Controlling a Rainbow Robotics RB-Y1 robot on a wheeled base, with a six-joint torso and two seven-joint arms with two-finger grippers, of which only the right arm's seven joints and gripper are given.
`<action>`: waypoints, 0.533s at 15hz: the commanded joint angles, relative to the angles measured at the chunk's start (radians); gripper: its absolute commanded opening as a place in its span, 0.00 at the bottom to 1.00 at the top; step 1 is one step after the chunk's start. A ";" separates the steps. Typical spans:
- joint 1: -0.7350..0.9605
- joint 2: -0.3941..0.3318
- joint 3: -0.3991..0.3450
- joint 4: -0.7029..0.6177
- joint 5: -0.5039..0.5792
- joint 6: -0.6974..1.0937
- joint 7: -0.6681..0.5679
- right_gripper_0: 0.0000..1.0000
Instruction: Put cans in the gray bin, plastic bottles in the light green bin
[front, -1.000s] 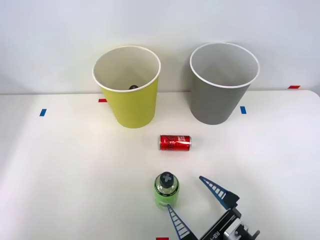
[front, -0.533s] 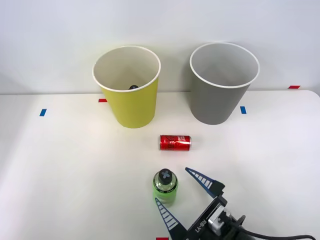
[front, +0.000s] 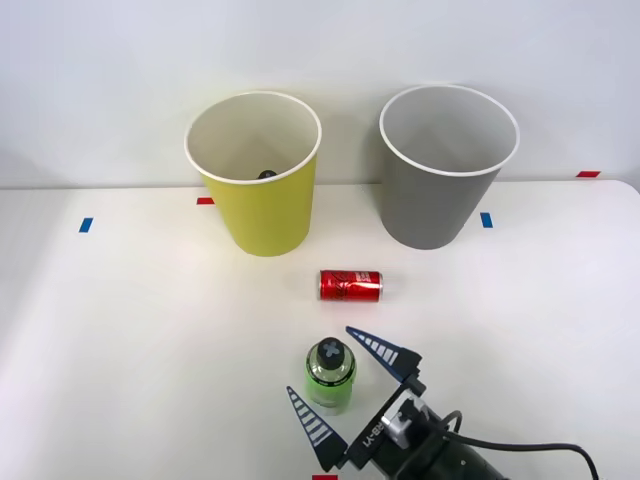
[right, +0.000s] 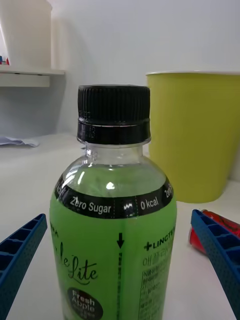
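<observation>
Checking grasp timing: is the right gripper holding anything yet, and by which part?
Nothing yet. The right gripper is open, its fingers either side of the green-label bottle, not touching it.

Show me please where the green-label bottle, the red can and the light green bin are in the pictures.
green-label bottle (front: 331, 381): front view, on its green body below the cap.
red can (front: 350, 285): front view, middle of its side.
light green bin (front: 265, 215): front view, on its outer wall.

Green-labelled bottle (right: 114, 235) reading "Zero Sugar", "0 kcal", "Lite", "Fresh Apple", white lettering on red can (front: 350, 285) unreadable
</observation>
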 joint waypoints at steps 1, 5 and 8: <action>-0.020 0.023 -0.001 0.000 -0.017 0.036 0.010 1.00; -0.025 0.033 -0.001 0.000 -0.029 0.040 0.025 1.00; -0.024 0.030 -0.001 0.000 -0.035 0.040 0.033 0.00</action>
